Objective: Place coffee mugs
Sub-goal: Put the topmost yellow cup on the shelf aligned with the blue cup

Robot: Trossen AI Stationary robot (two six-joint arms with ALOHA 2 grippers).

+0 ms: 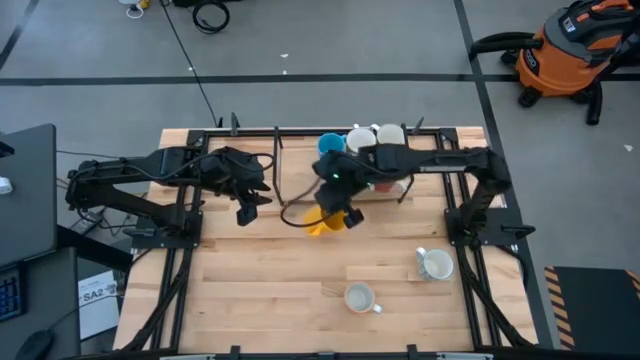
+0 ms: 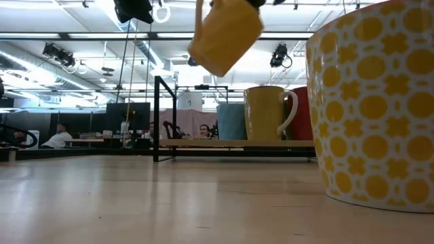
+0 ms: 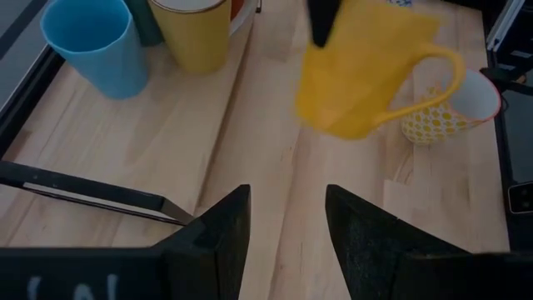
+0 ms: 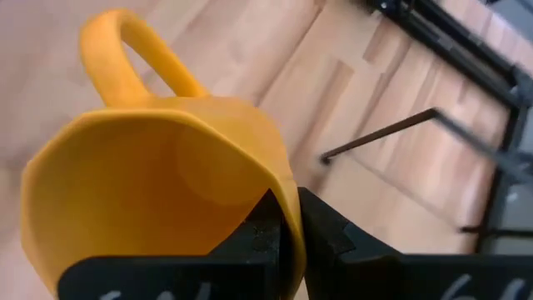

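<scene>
**Right arm carries a yellow mug above the tabletop**

A wooden tabletop [image 1: 260, 290] holds two dark arms. The right arm reaches inward from the right side, its right gripper [image 4: 287, 218] over the middle of the table. Its fingers are clenched on the rim of a yellow mug [image 4: 158, 192], one inside the wall and one outside. The mug hangs tilted, clear of the wood, with bare tabletop below it. The left gripper [image 3: 283, 225] hovers nearby, fingers released and empty. More mugs [image 1: 362, 138] cluster at the far edge; two pale mugs [image 1: 435, 264] stand near the front.
</scene>
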